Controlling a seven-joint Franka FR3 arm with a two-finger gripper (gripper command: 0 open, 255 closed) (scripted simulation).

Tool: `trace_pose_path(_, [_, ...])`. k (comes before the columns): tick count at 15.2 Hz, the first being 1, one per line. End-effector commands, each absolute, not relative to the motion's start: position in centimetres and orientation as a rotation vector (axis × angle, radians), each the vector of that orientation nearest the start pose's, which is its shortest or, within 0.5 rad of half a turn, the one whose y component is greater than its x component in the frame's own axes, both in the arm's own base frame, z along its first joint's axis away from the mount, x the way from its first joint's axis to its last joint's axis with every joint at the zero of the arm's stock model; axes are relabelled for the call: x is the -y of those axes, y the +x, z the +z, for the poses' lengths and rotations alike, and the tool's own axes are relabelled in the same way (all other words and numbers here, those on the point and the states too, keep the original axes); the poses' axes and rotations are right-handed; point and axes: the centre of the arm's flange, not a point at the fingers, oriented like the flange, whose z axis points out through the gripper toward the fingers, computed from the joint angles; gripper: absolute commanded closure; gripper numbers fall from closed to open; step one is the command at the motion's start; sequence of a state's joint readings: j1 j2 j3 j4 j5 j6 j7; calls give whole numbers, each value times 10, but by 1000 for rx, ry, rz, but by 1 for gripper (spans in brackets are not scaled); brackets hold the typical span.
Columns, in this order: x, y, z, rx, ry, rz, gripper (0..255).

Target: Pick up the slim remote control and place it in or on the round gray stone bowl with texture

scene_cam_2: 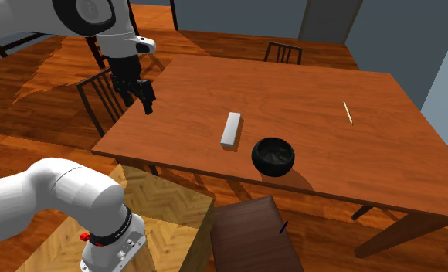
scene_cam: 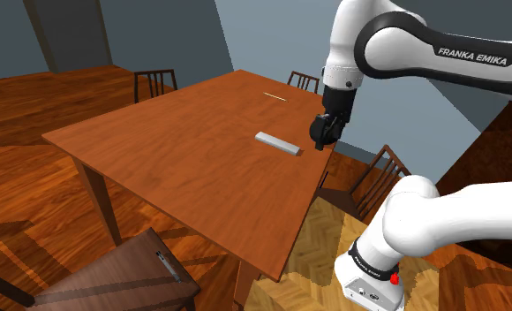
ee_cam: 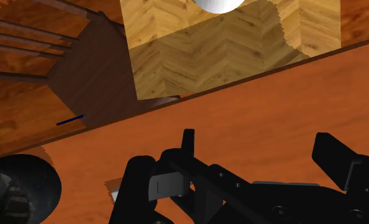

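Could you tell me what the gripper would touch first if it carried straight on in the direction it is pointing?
Most likely the bare table top. The gripper points down at it near the edge by the stand, jaws open, with the remote and the bowl off to one side.

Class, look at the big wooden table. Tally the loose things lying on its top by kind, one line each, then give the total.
slim remote control: 1
dark round bowl: 1
thin pale stick: 1
Total: 3
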State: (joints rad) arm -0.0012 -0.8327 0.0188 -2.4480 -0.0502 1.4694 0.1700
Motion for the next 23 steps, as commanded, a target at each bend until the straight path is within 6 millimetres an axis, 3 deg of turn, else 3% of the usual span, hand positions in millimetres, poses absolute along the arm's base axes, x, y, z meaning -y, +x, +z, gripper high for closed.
trace_pose_path(1, [0,281,553,-258,-3200,225,0])
trace_pose_path(23, [174,448,409,-69,-3174,52,0])
